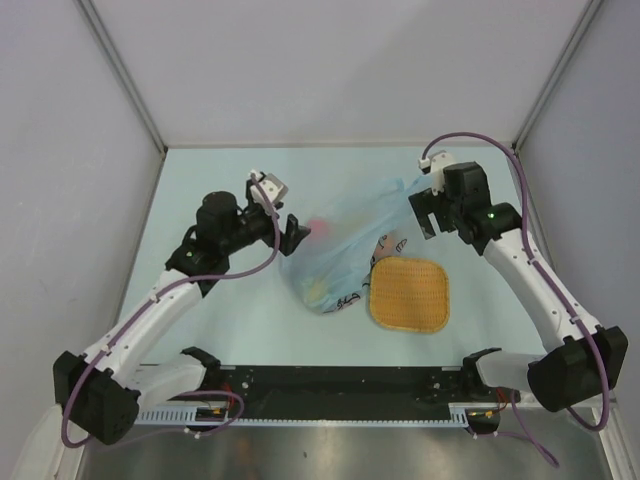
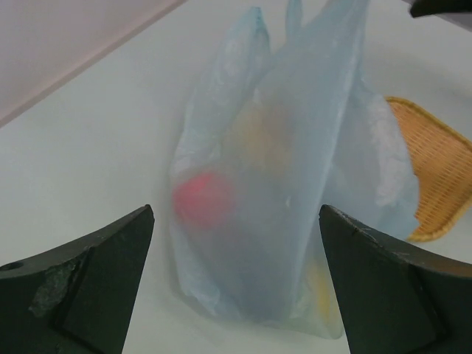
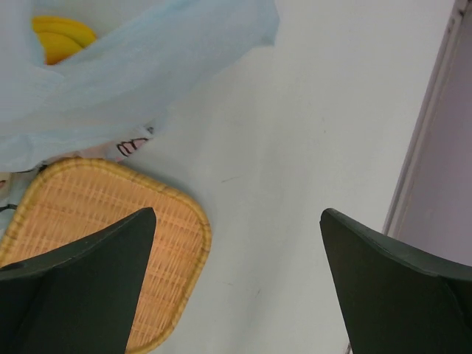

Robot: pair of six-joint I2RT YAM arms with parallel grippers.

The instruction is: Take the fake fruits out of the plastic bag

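The light-blue plastic bag [image 1: 345, 240] stands crumpled in the middle of the table, with its printed face low on the right side. A red fruit [image 1: 318, 228] and yellow fruit show dimly through it. In the left wrist view the bag [image 2: 295, 147] fills the middle, with a red fruit [image 2: 200, 198] and a yellow fruit [image 2: 318, 291] inside. My left gripper [image 1: 293, 235] is open at the bag's left side, its jaws [image 2: 234, 208] wide and empty. My right gripper [image 1: 420, 215] is open and empty by the bag's upper right corner. A yellow banana [image 3: 59, 37] shows through the bag there.
A woven orange-yellow mat [image 1: 408, 293] lies flat just right of the bag; it also shows in the right wrist view [image 3: 96, 221]. Grey walls close the table at the back and both sides.
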